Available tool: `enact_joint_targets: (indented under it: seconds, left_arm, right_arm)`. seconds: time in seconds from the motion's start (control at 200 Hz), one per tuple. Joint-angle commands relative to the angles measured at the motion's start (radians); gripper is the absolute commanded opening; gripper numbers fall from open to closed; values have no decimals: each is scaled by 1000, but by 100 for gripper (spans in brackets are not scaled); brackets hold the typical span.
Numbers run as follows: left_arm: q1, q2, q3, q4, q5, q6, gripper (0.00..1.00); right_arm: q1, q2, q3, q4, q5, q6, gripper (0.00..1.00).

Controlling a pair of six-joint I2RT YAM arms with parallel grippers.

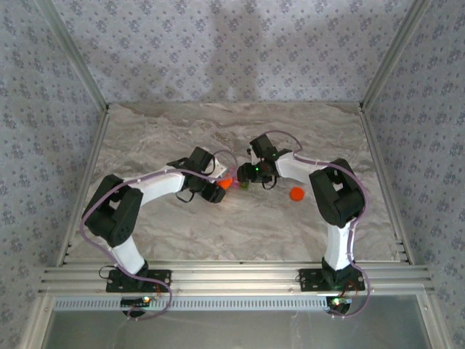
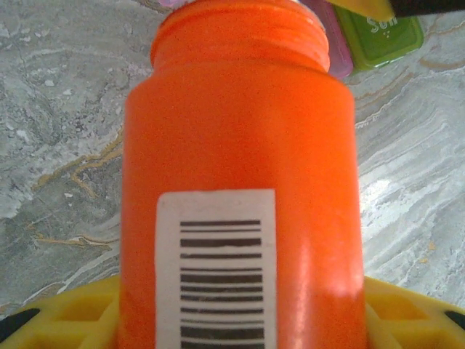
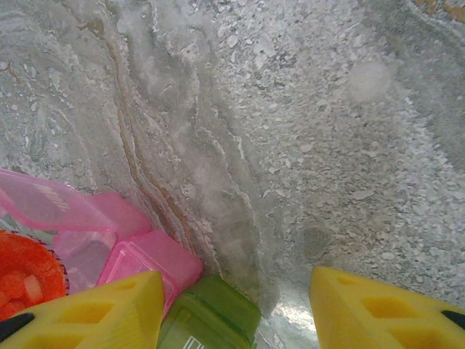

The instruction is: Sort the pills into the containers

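The left pincer (image 1: pixel 220 186) is gripping the uncapped orange bottle (image 2: pixel 240 145), its long axis pointing mouth-first at the containers (image 3: pixel 156 263) just beyond; the right pincer (image 3: pixel 236 282) is part closed at their green end.

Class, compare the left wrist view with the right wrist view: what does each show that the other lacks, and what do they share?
Left wrist, not right wrist: the barcode label and threaded neck of the bottle. Right wrist, not left wrist: pills inside the bottle's mouth, and an opened pink lid. Both: the bottle, the pink compartment, the green compartment, the marble table.
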Motion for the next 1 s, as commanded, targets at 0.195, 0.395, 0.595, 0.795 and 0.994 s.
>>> enact_joint_targets:
  seconds: [0.195, 0.395, 0.595, 0.795, 0.994]
  left_arm:
    - [-7, 25, 70, -80, -19, 35, 0]
    - [-8, 31, 90, -106, -31, 49, 0]
    - [-9, 43, 104, -126, -33, 63, 0]
    - [-12, 57, 122, -141, -41, 71, 0]
    - [-15, 70, 144, -166, -54, 82, 0]
  right_arm:
    - [7, 26, -4, -15, -8, 7, 57]
    - [7, 27, -7, -14, -10, 8, 57]
    - [6, 29, -5, -12, -10, 8, 57]
    - [5, 30, -3, -11, -11, 8, 57]
    - [6, 31, -5, -13, -11, 8, 57]
